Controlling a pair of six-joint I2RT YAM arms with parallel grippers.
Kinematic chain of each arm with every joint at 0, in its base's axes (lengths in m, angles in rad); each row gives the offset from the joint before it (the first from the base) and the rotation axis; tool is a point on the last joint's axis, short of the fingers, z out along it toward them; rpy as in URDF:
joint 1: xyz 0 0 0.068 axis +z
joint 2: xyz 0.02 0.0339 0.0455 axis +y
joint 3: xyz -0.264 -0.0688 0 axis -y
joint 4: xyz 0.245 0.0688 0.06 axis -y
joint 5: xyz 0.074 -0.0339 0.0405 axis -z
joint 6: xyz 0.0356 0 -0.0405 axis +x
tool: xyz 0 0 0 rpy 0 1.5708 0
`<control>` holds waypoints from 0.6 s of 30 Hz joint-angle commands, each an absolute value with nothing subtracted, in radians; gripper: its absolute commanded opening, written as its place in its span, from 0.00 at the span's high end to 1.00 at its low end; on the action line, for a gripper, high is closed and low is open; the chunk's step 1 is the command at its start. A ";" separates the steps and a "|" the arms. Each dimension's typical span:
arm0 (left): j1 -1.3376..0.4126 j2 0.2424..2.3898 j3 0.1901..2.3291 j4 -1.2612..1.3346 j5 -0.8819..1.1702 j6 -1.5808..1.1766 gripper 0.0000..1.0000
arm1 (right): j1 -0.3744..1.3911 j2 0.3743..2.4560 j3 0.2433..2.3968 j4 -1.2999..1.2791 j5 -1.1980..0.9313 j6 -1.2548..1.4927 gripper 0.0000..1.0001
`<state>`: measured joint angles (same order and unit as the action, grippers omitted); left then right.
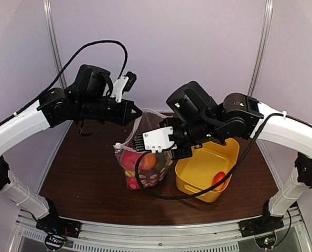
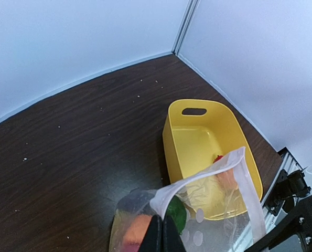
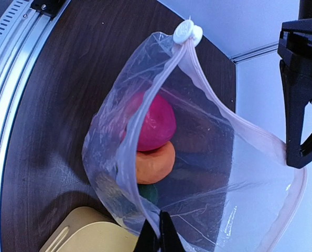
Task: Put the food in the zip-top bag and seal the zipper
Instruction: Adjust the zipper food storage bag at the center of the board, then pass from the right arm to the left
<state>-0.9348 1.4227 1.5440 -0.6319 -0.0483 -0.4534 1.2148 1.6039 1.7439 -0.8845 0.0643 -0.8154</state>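
**Bag held open mid-table, one piece in tub**

Left fingers (image 2: 161,236) together, pinched on one side of the zip-top bag (image 1: 145,160) rim. Right fingers (image 3: 157,236) together on the opposite side. Bag sits at the middle of the table (image 1: 82,173), mouth spread, zipper (image 3: 128,147) unsealed, slider tab (image 3: 188,32) at one end. Food (image 3: 154,126) inside: pink over orange, something green below, blurred by crinkled film. Yellow tub (image 1: 197,168) just beside the bag, toward the right edge. Red piece (image 1: 218,180) in it, partly behind a cable.
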 commanded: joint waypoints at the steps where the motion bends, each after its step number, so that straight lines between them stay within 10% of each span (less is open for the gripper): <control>1: -0.924 1.374 1.484 -0.483 -0.067 -0.394 1.00 | 1.206 1.643 1.783 -0.885 0.053 -0.778 1.00; 7: -0.930 1.326 1.495 -0.532 0.021 -0.372 0.37 | 1.196 1.655 1.802 -0.883 0.058 -0.758 1.00; 18: -0.930 0.605 0.774 -0.045 -0.063 -0.397 0.26 | 1.133 1.657 1.810 -0.854 0.018 -0.703 1.00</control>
<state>-0.9329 0.7097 0.9337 -0.2344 -0.1093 -0.3695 1.1519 1.6588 1.7767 -0.8722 0.0471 -0.7441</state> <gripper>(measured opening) 0.750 0.002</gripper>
